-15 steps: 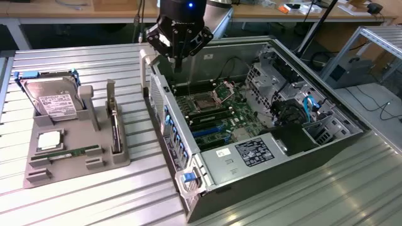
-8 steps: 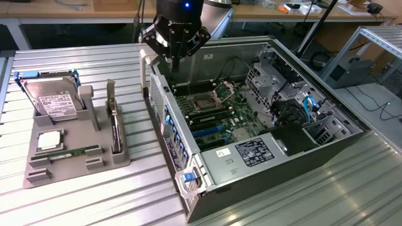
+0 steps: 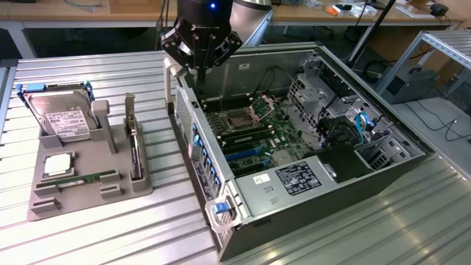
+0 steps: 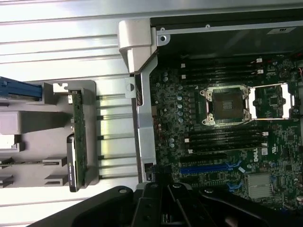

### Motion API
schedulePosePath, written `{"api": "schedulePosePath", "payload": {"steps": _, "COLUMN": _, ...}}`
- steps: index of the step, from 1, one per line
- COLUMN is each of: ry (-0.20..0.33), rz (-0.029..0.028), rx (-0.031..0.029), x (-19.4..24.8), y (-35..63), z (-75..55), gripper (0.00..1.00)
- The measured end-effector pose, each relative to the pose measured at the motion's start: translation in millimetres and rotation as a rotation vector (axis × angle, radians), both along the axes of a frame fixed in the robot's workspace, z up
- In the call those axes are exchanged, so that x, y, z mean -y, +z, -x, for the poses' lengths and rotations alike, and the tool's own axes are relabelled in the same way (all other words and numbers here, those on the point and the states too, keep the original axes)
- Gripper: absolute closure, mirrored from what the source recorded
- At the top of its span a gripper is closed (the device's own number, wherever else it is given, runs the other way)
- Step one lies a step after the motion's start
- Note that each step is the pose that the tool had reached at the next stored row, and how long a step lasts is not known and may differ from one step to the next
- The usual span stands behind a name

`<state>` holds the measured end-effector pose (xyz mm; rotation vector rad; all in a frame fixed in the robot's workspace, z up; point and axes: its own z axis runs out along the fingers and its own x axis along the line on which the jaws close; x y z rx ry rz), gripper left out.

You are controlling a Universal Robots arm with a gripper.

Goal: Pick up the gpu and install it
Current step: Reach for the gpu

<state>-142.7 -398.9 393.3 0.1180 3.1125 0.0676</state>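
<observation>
Right now I am seeing the gpu (image 3: 135, 152) standing on edge in the grey holder (image 3: 88, 193), beside the open computer case (image 3: 243, 210). Farther back, I am watching the gripper (image 3: 199, 73) hanging over the case's far corner, fingers pressed together, gripping nothing.

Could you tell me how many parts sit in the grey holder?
4: hard drive upright at the back; gpu on edge on the exterior view's right; square chip and green memory stick flat in front. More may hide.
</observation>
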Motion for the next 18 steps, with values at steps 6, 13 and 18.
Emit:
{"api": "schedulePosePath", "payload": {"steps": 6, "ry": 0.0, "rz": 0.0, "rx": 0.0, "x": 0.0, "y": 0.0, "z": 6.1, "gripper": 0.89}}
{"api": "schedulePosePath", "payload": {"steps": 13, "ry": 0.0, "rz": -0.0001, "rx": 0.0, "x": 0.0, "y": 0.0, "z": 10.8, "gripper": 0.89}}
{"api": "schedulePosePath", "payload": {"steps": 18, "ry": 0.0, "rz": -0.0001, "rx": 0.0, "x": 0.0, "y": 0.0, "z": 14.1, "gripper": 0.89}}
